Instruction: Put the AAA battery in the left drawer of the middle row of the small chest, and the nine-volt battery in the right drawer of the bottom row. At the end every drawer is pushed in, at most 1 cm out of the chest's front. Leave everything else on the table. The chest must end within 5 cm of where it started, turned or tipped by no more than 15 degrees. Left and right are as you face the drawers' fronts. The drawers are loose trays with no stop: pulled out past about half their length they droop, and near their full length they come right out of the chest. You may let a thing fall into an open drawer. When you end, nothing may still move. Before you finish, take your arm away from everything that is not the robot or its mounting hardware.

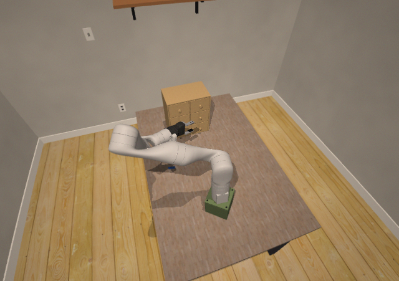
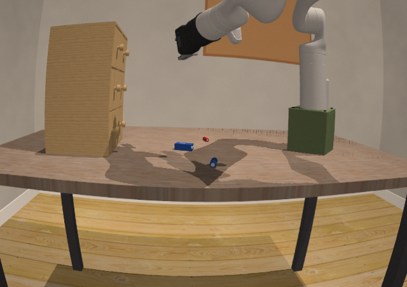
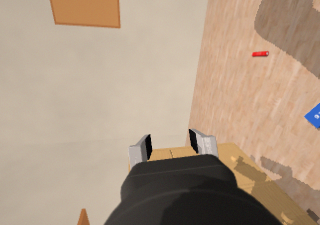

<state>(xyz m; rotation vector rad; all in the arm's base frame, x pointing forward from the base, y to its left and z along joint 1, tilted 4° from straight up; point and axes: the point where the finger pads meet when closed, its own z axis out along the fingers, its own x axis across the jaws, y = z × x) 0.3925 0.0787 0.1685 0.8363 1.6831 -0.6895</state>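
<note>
The wooden chest (image 2: 83,90) stands at the left of the table, and its drawers look pushed in. It also shows in the overhead view (image 1: 186,105). The nine-volt battery (image 2: 183,146), a blue block, lies on the table in front of the chest. The small red AAA battery (image 2: 205,139) lies a little behind it. My gripper (image 2: 184,56) is open and empty. It hangs high above the table, at about the height of the chest's top row and apart from its front. In the wrist view the fingers frame the chest's edge, with the AAA battery (image 3: 260,54) and the nine-volt battery's corner (image 3: 315,116) off to the right.
A blue cylinder (image 2: 213,162) lies on the table nearer the front edge, in the arm's shadow. The arm's green base (image 2: 311,129) stands at the right. An orange board (image 2: 259,24) hangs on the wall behind.
</note>
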